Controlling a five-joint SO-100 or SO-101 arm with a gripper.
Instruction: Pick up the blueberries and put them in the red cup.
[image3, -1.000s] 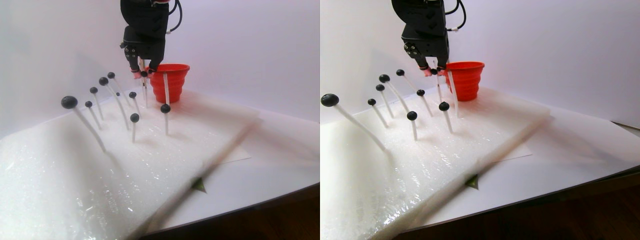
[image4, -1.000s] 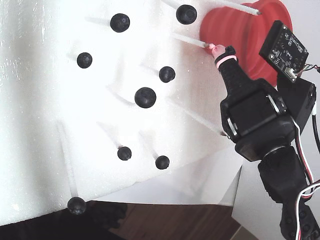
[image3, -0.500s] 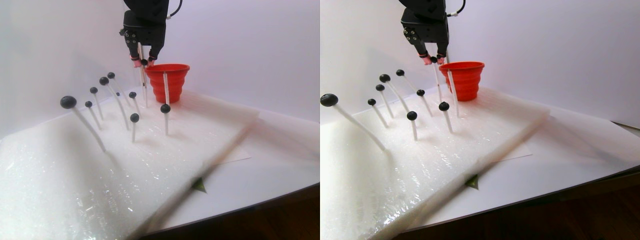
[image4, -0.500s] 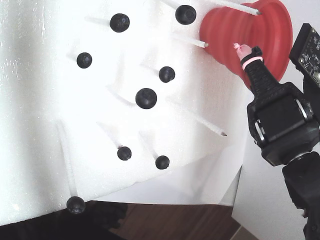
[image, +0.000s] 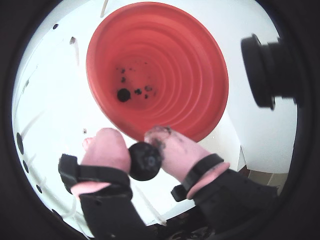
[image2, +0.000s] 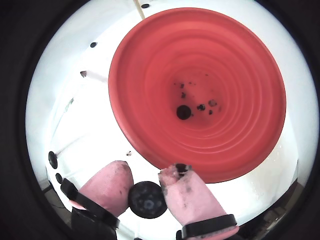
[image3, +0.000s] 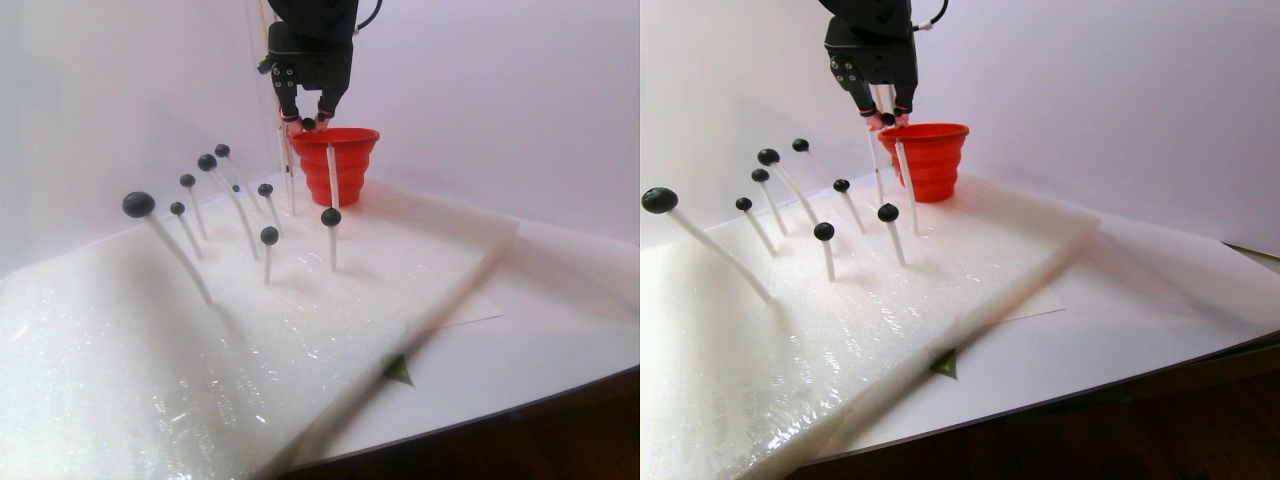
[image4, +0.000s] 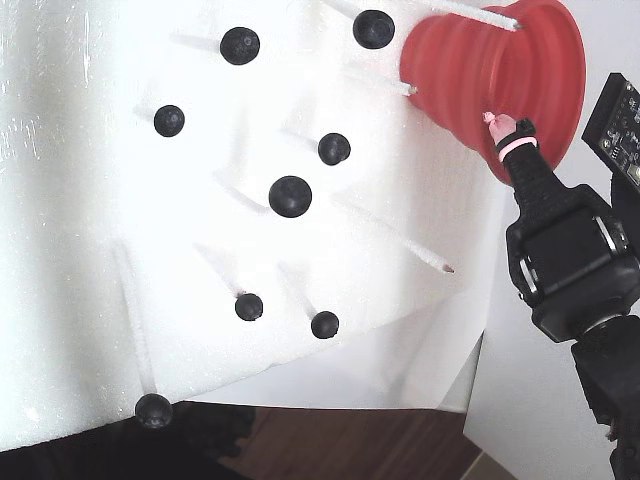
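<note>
Above upright red cup (image: 195, 65), hand (image: 137, 155)-held blueberry (image: 145, 161).

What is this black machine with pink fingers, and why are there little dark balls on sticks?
It is a small robot arm. Its gripper has two pink fingertips pinching one blueberry. Two round pictures come from cameras on its wrist, looking down into the red cup; one berry already lies inside. The wide double picture is taken from the side, the last one from above. More blueberries on white sticks stand in a white foam sheet.
</note>
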